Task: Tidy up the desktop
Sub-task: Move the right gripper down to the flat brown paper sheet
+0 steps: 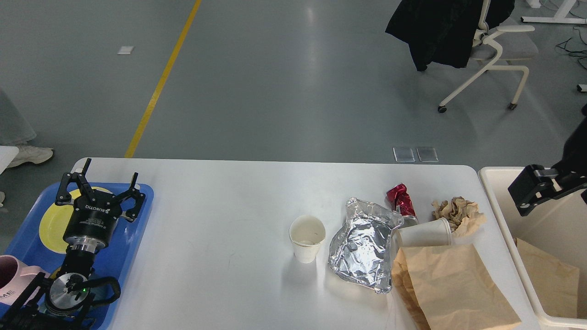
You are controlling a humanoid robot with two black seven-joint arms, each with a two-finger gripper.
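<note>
Right end effector above the bin — grip unreadable, perhaps empty; left end effector spread wide, empty, over the tray — table litter clustered bin-side.

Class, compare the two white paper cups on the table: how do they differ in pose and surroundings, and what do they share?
The upright cup stands on its base, mouth up; the tipped cup lies on its side, mouth toward the crumpled brown paper. The upright cup stands apart on the desktop; the tipped cup is crowded among the foil, the paper bag and the crushed red can. Both are plain white paper cups.
</note>
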